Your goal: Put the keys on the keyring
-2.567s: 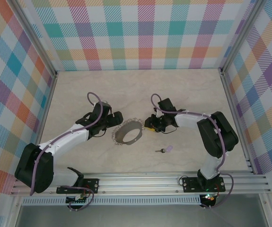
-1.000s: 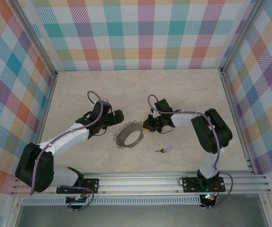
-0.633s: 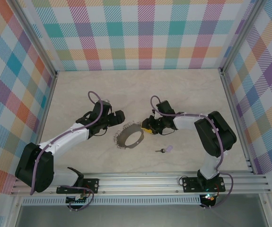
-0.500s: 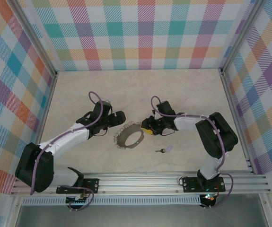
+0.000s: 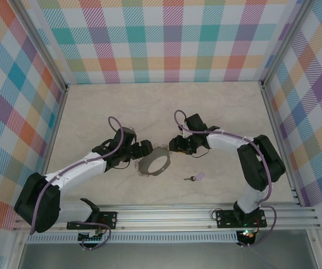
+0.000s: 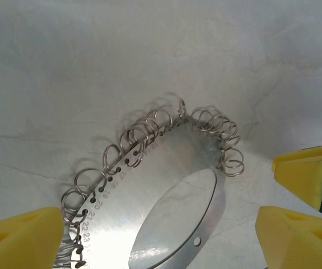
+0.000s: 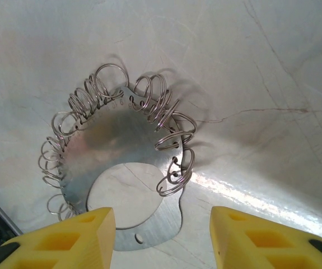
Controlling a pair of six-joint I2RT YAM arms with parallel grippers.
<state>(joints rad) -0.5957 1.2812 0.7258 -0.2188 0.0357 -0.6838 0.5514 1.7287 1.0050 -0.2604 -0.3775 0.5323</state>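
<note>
Keyring [image 6: 172, 151]: silver plate, oval hole, wire-looped rim, apparently numbered; left claw [image 6: 156, 234], right claw [image 7: 162, 231] spread.

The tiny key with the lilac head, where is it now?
In the top external view, the tiny lilac-headed key lies on the pale table, right of centre, nearer its front edge than the silver looped keyring and the right pincer, touching neither.

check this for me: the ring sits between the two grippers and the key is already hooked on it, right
Not quite. The key is not hooked on the ring; it lies on the table, apart from the ring and nearer the arms' bases, as the top external view shows. The ring does sit between the left gripper and the right gripper.
</note>
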